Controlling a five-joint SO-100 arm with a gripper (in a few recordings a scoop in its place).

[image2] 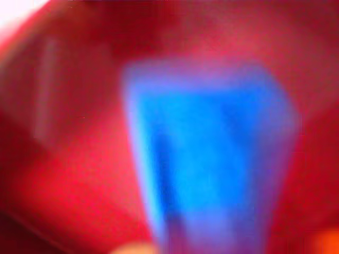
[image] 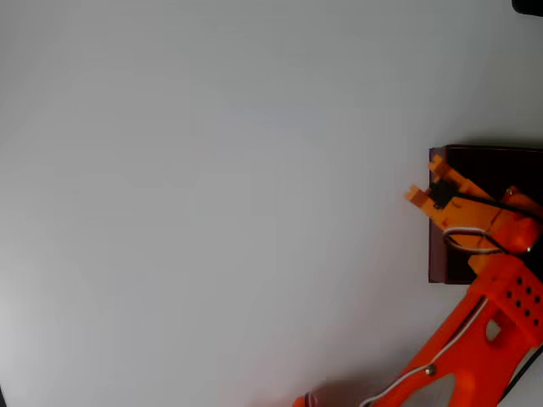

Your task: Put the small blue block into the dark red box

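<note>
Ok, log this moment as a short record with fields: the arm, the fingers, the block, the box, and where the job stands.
arm: orange, reaching in from the lower right of the overhead view, over the box
fingers: slightly open over the inside of the box, nothing visible between them from above
blue block: close and blurred in the wrist view, red surface all around it
dark red box: at the table's right edge, dark inside
job: block looks to be in or just over the box; whether it is held or released is unclear
</note>
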